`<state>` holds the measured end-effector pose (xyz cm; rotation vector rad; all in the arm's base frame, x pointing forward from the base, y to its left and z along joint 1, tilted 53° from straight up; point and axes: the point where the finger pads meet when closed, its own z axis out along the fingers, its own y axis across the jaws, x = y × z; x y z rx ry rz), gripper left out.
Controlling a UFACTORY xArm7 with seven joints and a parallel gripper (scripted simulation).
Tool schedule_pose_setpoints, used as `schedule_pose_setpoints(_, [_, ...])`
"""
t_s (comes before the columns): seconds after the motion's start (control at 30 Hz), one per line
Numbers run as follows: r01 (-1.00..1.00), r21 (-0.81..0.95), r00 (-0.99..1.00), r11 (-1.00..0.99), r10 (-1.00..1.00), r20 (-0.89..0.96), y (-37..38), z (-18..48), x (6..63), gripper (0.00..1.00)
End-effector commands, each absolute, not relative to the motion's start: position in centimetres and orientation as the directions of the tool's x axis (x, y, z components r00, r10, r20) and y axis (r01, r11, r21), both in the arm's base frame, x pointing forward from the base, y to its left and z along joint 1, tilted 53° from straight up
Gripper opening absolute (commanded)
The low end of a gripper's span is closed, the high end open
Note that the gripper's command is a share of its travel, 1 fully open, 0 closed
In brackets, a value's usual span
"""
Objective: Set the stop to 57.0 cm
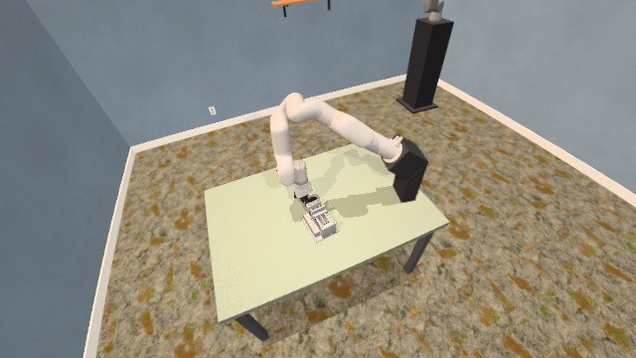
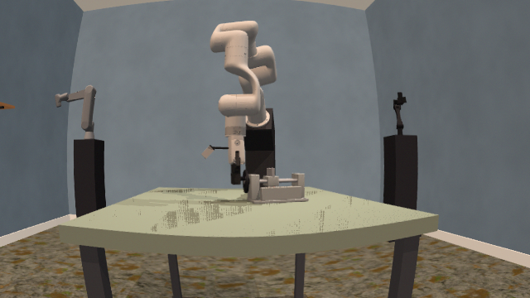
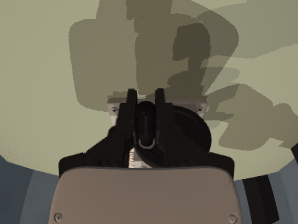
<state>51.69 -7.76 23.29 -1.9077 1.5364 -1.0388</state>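
Observation:
A small grey stop fixture sits in the middle of the pale green table; it also shows in the exterior view. It has a lead screw, a sliding block and a dark handwheel at its left end. My gripper hangs straight down at that end and is shut on the handwheel. In the wrist view the two dark fingers close around the black handwheel, with the fixture's grey base just beyond. The stop's scale reading is too small to tell.
The arm's black base block stands at the table's far right edge. Black pedestals with small robot arms stand off the table on both sides. A small tag sticks out from the wrist.

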Motion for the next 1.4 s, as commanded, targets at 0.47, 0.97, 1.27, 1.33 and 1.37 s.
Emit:
schedule_pose_setpoints(0.47, [-0.600,-0.757,0.085,-0.257,-0.962,0.260,-7.9,22.6,52.9,0.06])
schedule_pose_setpoints(0.97, [-0.600,-0.757,0.085,-0.257,-0.962,0.260,-8.0,21.8,53.5,0.06])
schedule_pose_setpoints(1.27, [-0.600,-0.757,0.085,-0.257,-0.962,0.259,-8.8,19.0,53.3,0.06])
schedule_pose_setpoints(1.33, [-0.600,-0.757,0.085,-0.257,-0.962,0.259,-9.0,18.4,52.8,0.06])
schedule_pose_setpoints(1.37, [-0.600,-0.757,0.085,-0.257,-0.962,0.259,-9.1,18.3,52.6,0.06])
